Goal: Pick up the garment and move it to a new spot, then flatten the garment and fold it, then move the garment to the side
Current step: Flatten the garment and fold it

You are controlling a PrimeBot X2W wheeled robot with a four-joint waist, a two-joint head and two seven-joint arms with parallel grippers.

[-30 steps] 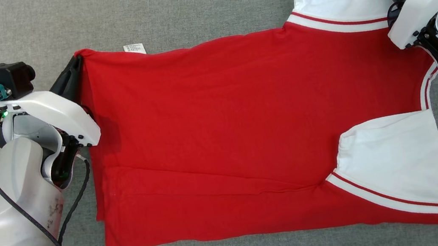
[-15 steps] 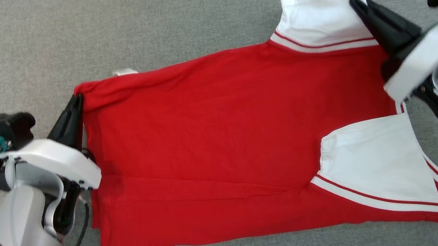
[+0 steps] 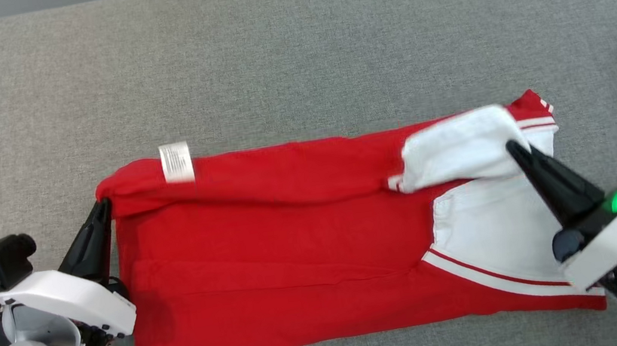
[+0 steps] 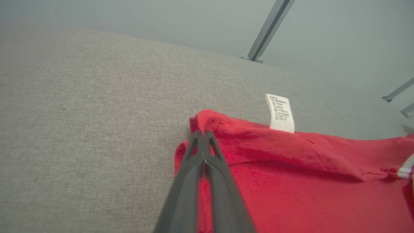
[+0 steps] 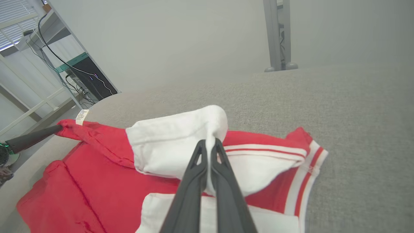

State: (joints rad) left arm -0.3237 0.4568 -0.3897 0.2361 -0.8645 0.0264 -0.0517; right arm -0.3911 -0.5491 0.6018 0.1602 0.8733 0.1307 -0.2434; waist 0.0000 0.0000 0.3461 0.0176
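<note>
Folding step: my left hand (image 3: 102,204) pinches shut on the far hem corner of the red T-shirt (image 3: 296,259), my right hand (image 3: 511,145) likewise on its white sleeve (image 3: 456,146) (shirt lies mid-desk (image 3: 267,52)). I should open both and let go of the shirt.

The head camera looks almost straight down from high above the grey worktop (image 3: 291,48), taking in its far edge and the whole red garment (image 3: 295,247) lying across the middle. The left wrist camera sits low and close behind the left tool (image 4: 203,133), facing the far edge past the garment's corner and its white label (image 4: 280,113). The right wrist camera, equally low behind the right tool (image 5: 208,142), faces the far left corner and shares that label and the left tool's tip.
</note>
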